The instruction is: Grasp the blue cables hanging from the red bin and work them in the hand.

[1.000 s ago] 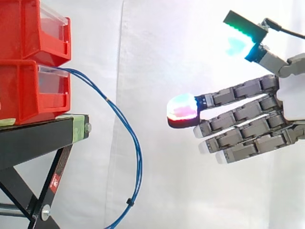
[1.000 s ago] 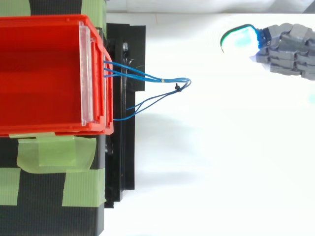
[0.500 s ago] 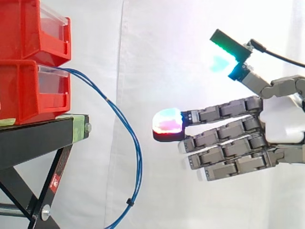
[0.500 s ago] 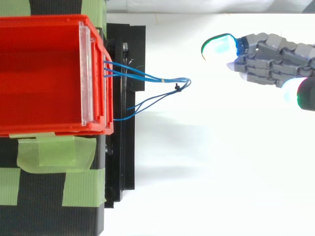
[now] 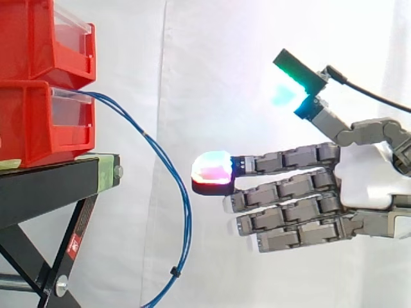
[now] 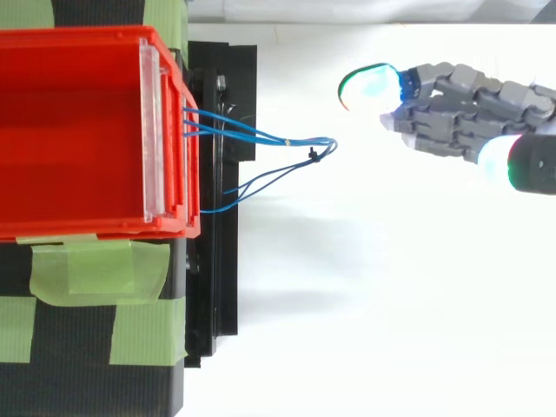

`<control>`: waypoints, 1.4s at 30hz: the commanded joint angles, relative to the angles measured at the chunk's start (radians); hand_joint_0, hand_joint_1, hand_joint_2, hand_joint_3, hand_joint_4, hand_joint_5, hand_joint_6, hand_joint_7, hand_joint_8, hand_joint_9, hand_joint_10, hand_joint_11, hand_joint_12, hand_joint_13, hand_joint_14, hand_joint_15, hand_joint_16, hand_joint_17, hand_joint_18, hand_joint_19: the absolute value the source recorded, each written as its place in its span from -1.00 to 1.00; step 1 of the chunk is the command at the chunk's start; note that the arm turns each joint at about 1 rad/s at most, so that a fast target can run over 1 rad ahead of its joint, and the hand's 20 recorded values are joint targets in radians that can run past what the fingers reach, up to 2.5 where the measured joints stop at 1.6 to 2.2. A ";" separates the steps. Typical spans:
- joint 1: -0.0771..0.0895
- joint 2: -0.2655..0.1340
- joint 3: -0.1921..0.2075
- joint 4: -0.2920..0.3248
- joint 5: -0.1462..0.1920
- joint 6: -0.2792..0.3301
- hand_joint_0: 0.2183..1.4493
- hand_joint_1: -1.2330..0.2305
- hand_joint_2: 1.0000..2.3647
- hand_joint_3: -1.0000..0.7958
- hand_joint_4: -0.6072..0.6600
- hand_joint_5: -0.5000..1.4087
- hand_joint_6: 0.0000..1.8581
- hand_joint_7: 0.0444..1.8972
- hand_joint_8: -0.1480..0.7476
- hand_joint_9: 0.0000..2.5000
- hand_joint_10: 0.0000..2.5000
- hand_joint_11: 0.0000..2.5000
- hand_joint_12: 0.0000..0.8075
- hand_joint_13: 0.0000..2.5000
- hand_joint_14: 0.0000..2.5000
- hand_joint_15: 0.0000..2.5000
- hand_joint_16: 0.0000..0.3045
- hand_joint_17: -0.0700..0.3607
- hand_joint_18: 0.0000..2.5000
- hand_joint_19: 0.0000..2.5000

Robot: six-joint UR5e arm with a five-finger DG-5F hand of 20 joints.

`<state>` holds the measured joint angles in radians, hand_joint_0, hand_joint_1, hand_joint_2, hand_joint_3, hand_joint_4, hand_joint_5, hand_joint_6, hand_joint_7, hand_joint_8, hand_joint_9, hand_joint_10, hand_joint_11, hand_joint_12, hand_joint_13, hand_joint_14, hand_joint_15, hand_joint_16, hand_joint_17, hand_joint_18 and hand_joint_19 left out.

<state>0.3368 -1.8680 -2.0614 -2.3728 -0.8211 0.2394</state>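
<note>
Thin blue cables [image 5: 172, 176] leave the front of the lower red bin [image 5: 38, 122] and hang in a loop down past the stand; a small black tie [image 6: 313, 155] binds them. From above the blue cables [image 6: 261, 135] bulge out to the right of the upper red bin [image 6: 78, 130]. My hand [image 5: 302, 196] comes in from the right with straight fingers pointing at the loop and the thumb raised above them. Its leading fingertip [image 5: 210, 173] glows red and cyan, a short gap right of the cables. The hand [image 6: 452, 109] is open and holds nothing.
The bins sit on a black stand [image 5: 51, 186] with crossed legs and green tape [image 6: 95, 269] on its top. A white curtain hangs behind. White floor lies between the stand and the hand.
The hand has moved left toward the hanging cables and dropped a little, staying open. The cables and bins have not moved.
</note>
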 commanded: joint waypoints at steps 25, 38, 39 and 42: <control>0.019 -0.145 0.092 0.239 0.048 -0.114 -0.32 -0.05 -1.00 -1.00 0.19 -0.70 -0.99 -0.33 -0.09 -0.82 -1.00 -0.94 -0.10 -0.99 -1.00 -0.84 -0.60 -0.04 -1.00 -0.84; 0.037 -0.229 0.124 0.320 0.007 -0.129 -0.31 -0.05 -1.00 -1.00 0.20 -0.67 -0.99 -0.29 -0.06 -0.76 -1.00 -0.84 -0.08 -0.91 -0.99 -0.78 -0.61 -0.05 -1.00 -0.77; 0.039 -0.229 0.124 0.319 0.007 -0.129 -0.31 -0.05 -1.00 -1.00 0.20 -0.67 -0.99 -0.29 -0.06 -0.75 -1.00 -0.82 -0.08 -0.91 -0.99 -0.78 -0.60 -0.04 -1.00 -0.76; 0.041 -0.229 0.126 0.319 0.005 -0.129 -0.31 -0.07 -1.00 -1.00 0.21 -0.64 -0.99 -0.28 -0.03 -0.70 -0.99 -0.79 -0.06 -0.85 -0.99 -0.77 -0.60 -0.04 -0.99 -0.74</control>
<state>0.3750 -2.0935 -1.9390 -2.0549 -0.8147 0.1135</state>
